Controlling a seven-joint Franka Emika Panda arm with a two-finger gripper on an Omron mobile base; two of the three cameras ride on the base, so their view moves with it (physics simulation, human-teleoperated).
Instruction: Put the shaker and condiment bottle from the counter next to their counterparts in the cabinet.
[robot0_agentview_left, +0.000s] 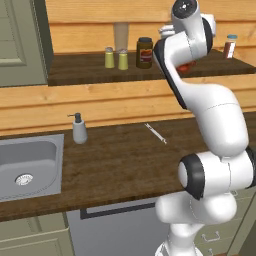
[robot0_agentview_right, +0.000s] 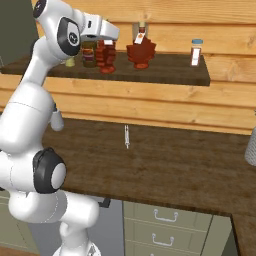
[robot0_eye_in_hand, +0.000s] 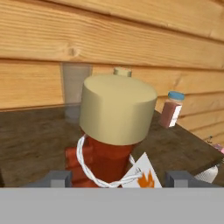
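My gripper (robot0_agentview_right: 105, 50) is open around the red ridged condiment bottle (robot0_agentview_right: 106, 60), just above the cabinet's dark floor (robot0_agentview_right: 170, 70). In the hand view its tan cap (robot0_eye_in_hand: 117, 107) rises large between my gripper's (robot0_eye_in_hand: 117, 179) finger tips (robot0_eye_in_hand: 54, 178). Its twin bottle (robot0_agentview_right: 141, 52) stands close to the right, and its cap (robot0_eye_in_hand: 122, 71) peeks out behind. Two yellow-green shakers (robot0_agentview_left: 109, 57) (robot0_agentview_left: 123, 59) stand side by side further left on the cabinet floor (robot0_agentview_left: 80, 70). I cannot tell which one is the shaker from the counter.
A dark brown jar (robot0_agentview_left: 144, 52) stands between the shakers and the bottles. A reddish-brown shaker (robot0_agentview_right: 195, 52) stands at the shelf's right, and a clear glass (robot0_eye_in_hand: 75, 89) at the back wall. On the counter (robot0_agentview_left: 120, 160) are a soap dispenser (robot0_agentview_left: 79, 129), a steel sink (robot0_agentview_left: 27, 167) and a thin utensil (robot0_agentview_left: 156, 133).
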